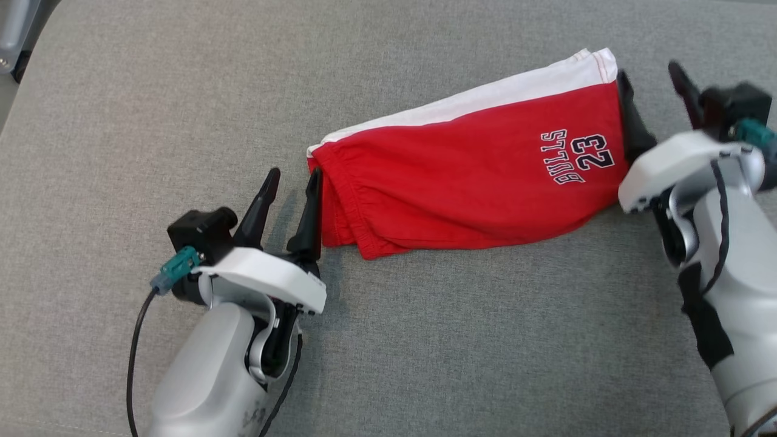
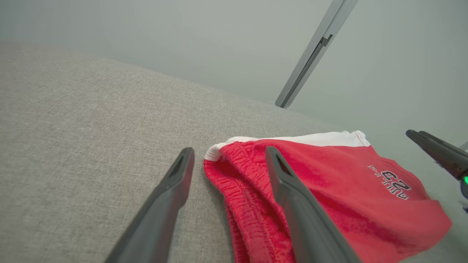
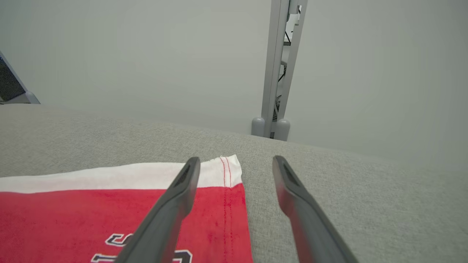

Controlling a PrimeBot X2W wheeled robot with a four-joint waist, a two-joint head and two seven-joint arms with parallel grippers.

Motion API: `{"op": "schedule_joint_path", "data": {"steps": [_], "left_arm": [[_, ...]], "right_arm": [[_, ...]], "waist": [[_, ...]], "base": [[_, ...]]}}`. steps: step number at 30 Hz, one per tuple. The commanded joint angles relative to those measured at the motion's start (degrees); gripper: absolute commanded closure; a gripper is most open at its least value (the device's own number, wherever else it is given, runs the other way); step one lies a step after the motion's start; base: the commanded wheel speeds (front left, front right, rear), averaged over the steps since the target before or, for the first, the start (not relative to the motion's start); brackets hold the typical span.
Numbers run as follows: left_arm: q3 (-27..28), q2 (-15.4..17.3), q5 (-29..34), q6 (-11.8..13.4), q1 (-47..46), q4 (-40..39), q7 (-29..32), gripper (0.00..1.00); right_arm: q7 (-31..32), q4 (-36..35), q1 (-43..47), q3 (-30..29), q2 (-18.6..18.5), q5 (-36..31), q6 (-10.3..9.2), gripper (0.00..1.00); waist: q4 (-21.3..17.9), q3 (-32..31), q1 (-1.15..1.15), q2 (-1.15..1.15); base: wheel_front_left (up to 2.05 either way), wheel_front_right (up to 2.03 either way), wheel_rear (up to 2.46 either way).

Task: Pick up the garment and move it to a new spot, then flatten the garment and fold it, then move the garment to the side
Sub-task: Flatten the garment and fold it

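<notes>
The garment (image 1: 473, 176) is a pair of red shorts with a white side stripe and a "Bulls 23" print, folded and lying flat on the grey fabric surface (image 1: 425, 340). My left gripper (image 1: 294, 182) stands open at its waistband end, one finger over the elastic edge (image 2: 234, 186), nothing held. My right gripper (image 1: 652, 79) stands open at the leg hem; in the right wrist view its left finger lies over the hem corner (image 3: 228, 175) and its right finger over bare fabric. The shorts (image 2: 329, 190) rest free of both grippers.
A grey metal post (image 3: 278, 69) stands beyond the far edge of the surface, before a pale wall. A dark object (image 1: 12, 36) sits past the surface's left corner. Bare grey fabric stretches in front of and left of the shorts.
</notes>
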Motion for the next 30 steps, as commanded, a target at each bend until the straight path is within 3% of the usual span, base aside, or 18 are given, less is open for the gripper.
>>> {"op": "schedule_joint_path", "data": {"steps": [1,8,18,19,20,21,22,23,30], "left_arm": [[0.56,0.21,1.06,0.42,1.21,-0.3,-0.04,0.0],[2.6,0.16,4.02,-0.63,6.43,-2.08,-0.04,0.0],[2.97,0.22,6.19,-1.15,9.6,-2.91,-0.05,0.0],[2.88,0.23,6.79,-1.18,9.54,-2.89,-0.05,0.0],[2.98,0.23,6.71,-1.3,9.63,-2.92,-0.05,0.0],[3.12,0.23,6.83,-1.37,9.75,-2.85,-0.04,0.0],[3.24,0.22,7.22,-1.34,9.79,-2.76,-0.05,0.0],[3.43,0.22,7.17,-1.33,9.9,-2.67,-0.05,0.0],[3.99,0.21,9.47,-2.0,12.16,-2.16,-0.05,0.0]], "right_arm": [[-0.25,0.57,1.99,0.46,-0.65,1.26,-0.02,0.0],[0.49,4.68,8.28,3.3,-1.54,5.76,-0.02,0.0],[2.49,8.83,8.68,5.56,-0.71,10.08,-0.01,0.0],[2.75,9.16,8.61,5.63,-0.29,10.7,-0.01,0.11],[2.73,9.34,8.51,5.92,-0.13,10.89,-0.01,0.5],[2.89,9.59,8.56,6.34,0.15,11.38,0.02,0.6],[2.81,9.87,8.6,6.22,0.32,12.18,0.04,0.95],[2.63,10.14,8.63,6.04,0.16,12.74,0.04,1.0],[0.04,9.26,10.67,4.67,-0.24,14.3,-0.01,1.0]], "waist": [[-0.28,-0.93,0.0,0.0],[-0.47,-2.67,0.0,0.0],[0.56,-2.66,0.0,0.0],[0.71,-2.73,0.0,0.0],[0.87,-2.85,0.0,0.0],[1.01,-3.03,0.0,0.0],[1.09,-3.19,0.0,0.0],[1.16,-3.41,0.0,0.0],[0.34,-6.13,0.0,0.0]], "base": [[0.0,0.0,0.0],[0.0,0.0,0.0],[0.0,0.0,0.0],[0.0,0.0,0.0],[0.0,0.0,0.0],[0.0,0.0,0.0],[0.0,0.0,0.0],[0.0,0.0,0.0],[0.0,0.0,0.0]]}}
